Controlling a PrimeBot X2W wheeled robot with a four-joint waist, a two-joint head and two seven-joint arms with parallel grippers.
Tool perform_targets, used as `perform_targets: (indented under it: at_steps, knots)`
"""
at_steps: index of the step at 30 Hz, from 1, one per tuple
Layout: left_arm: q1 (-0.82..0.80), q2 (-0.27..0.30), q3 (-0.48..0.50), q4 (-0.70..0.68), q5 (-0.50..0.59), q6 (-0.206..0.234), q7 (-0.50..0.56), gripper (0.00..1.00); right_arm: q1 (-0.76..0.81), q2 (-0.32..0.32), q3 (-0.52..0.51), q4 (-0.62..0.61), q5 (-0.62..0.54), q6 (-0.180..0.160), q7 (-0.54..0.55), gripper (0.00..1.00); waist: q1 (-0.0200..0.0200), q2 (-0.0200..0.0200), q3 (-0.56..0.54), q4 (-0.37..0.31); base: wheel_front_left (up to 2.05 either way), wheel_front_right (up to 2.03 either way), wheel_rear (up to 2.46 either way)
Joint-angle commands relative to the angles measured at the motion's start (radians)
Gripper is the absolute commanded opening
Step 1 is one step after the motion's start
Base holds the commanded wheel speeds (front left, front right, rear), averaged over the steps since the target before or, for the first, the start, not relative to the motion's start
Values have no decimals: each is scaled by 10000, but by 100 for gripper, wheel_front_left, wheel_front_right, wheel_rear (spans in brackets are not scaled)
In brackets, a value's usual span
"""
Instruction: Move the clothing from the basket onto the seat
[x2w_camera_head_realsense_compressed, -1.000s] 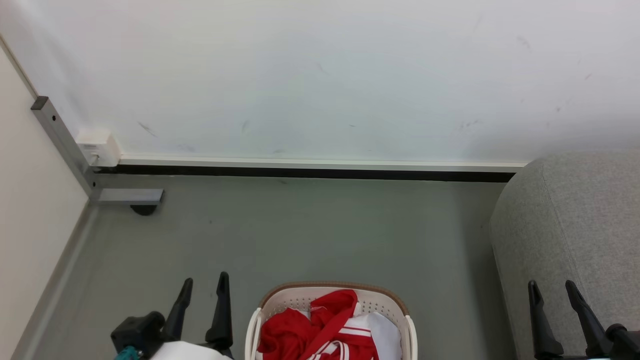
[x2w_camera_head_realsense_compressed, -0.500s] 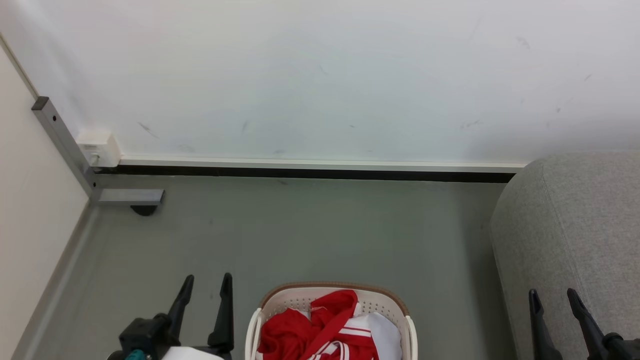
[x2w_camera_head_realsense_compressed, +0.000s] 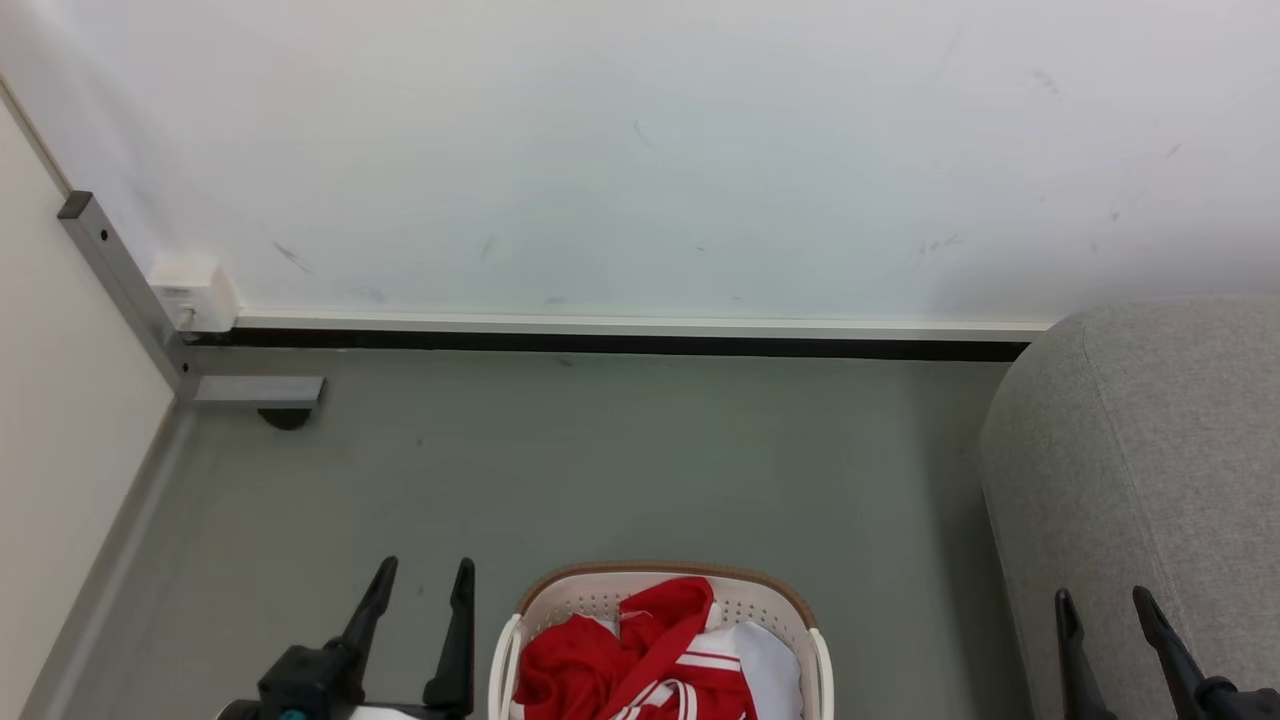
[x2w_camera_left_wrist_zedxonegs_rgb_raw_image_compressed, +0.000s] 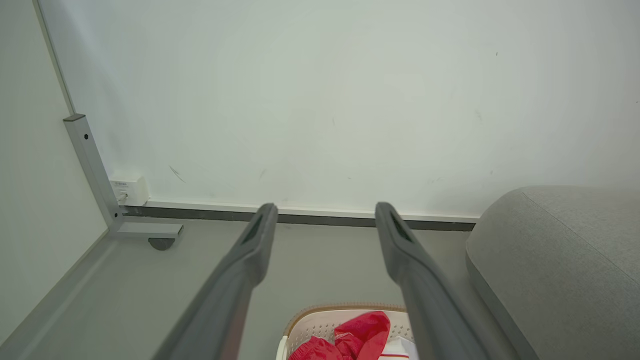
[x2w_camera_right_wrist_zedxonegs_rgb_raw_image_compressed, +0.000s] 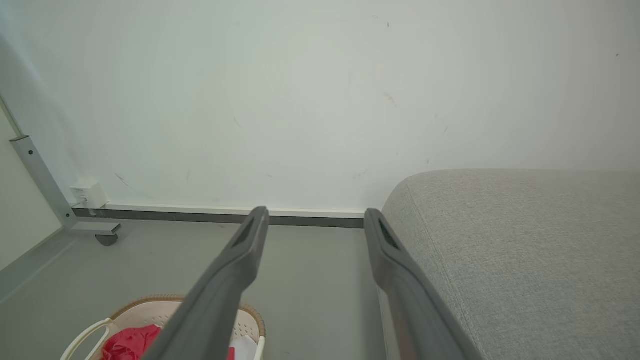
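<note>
The left end effector (x2w_camera_head_realsense_compressed: 424, 570) hovers over the floor (x2w_camera_head_realsense_compressed: 600, 460) just beside the basket's left side, its two fingers spread wide with nothing between them. By the look of it, the step in hand is the reach for the garment, and this arm is the better placed. The basket (x2w_camera_head_realsense_compressed: 660, 571) sits on the floor at the bottom middle of the head view. The red jersey (x2w_camera_head_realsense_compressed: 590, 665) lies crumpled inside it, with a white cloth (x2w_camera_head_realsense_compressed: 775, 665) showing at its right. Come down from above over the tallest red fold, clear of the brown rim, and close on a thick bunch of red cloth only. A pinch taken too far right would likely catch the white cloth too. Lift straight up until the trailing cloth clears the rim, or the basket, which looks light, may tip or drag. The sofa (x2w_camera_head_realsense_compressed: 1150, 450) stands to the basket's right, apart from it, so the carry is short. The right end effector (x2w_camera_head_realsense_compressed: 1101, 598) hangs before the sofa's side, fingers likewise spread and empty; keep it out of the crossing path.
</note>
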Motion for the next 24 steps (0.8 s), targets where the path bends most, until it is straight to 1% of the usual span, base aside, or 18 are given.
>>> perform_targets:
  at_steps: [1,11,24]
  knots:
    - [102,33,15,9,170,-42,-98,100,145,10,-24,29,-148,-19,-100,100,0,-1,5,-2,0,0,0]
    - [172,-4,42,211,723,-140,-258,100,182,41,-91,158,-510,-21,-273,100,0,-1,12,-44,0,0,0]
    - [113,-14,-3,335,356,-94,-254,100,104,56,-88,164,-381,-21,-258,100,0,-1,13,-23,0,0,0]
